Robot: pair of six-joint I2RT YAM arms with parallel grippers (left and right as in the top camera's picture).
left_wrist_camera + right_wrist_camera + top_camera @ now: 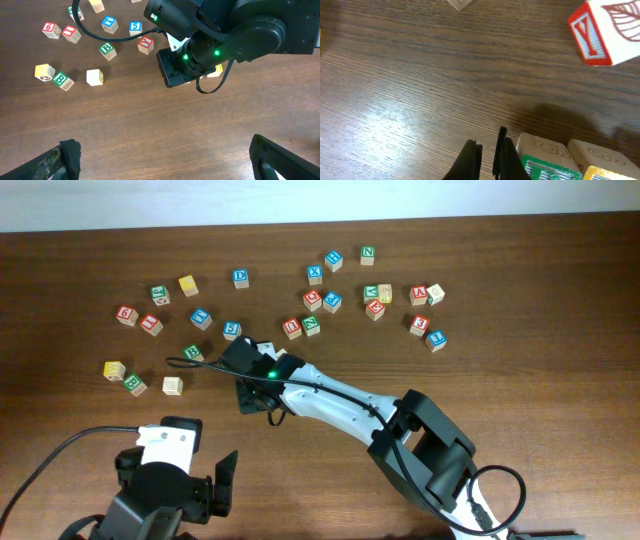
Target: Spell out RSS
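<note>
The tabletop point(80, 260) is dark brown with streaky wood grain. The Y cube point(592, 35) shows a red letter in a red frame, and a red leaf outline on its white neighbouring face. A green-framed cube point(545, 167) and a yellow-faced cube point(610, 173) have pale tops carved with swirls. The right arm point(330, 402) is white and black, with a glowing green light.
</note>
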